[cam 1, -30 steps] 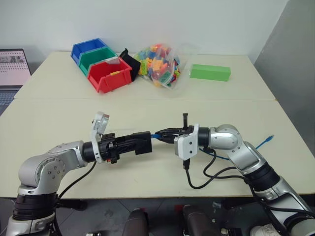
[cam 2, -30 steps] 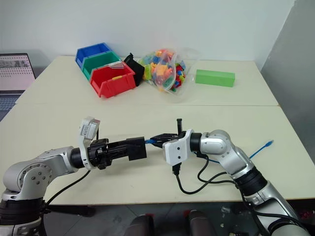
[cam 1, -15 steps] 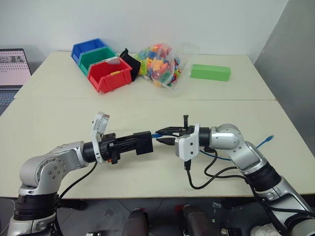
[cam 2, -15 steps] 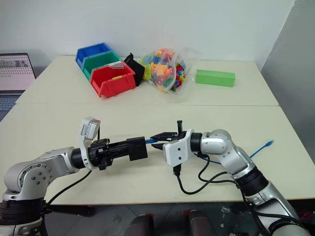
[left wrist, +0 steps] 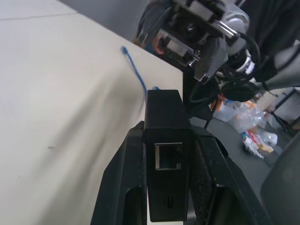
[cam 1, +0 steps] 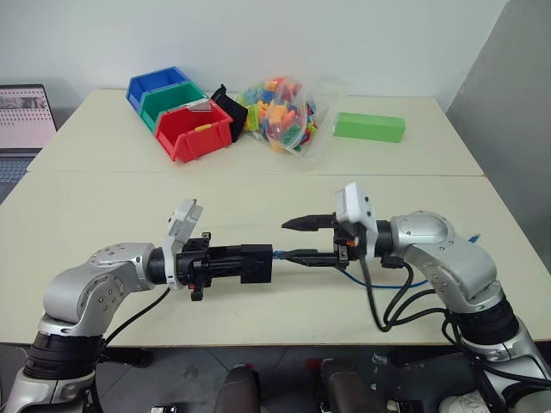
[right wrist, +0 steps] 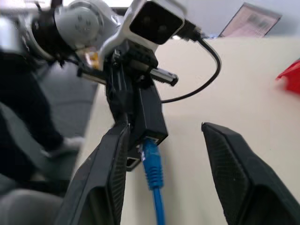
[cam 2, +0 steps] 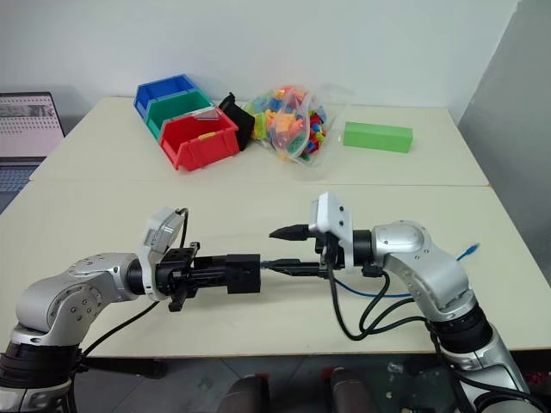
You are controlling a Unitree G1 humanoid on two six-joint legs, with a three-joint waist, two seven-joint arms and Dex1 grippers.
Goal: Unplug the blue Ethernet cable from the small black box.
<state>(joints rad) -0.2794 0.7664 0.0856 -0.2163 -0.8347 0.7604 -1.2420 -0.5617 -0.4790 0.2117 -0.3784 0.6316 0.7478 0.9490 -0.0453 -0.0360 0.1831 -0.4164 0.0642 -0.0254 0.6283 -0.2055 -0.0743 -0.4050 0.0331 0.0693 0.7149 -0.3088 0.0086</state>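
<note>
Above counter centre: small matte-black box, left claw clamped around it; bright-blue Ethernet cable plugged in at its 3 o'clock. Right claw agape, empty. Pinch plug, press latch, pull straight.

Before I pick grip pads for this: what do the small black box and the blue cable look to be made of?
The small black box, held in the left gripper, looks like matte hard plastic: dull even black, crisp moulded edges around its port. The blue Ethernet cable looks rubbery or vinyl-jacketed, smooth with a slight sheen; its plug boot is ribbed blue, probably soft plastic.
</note>
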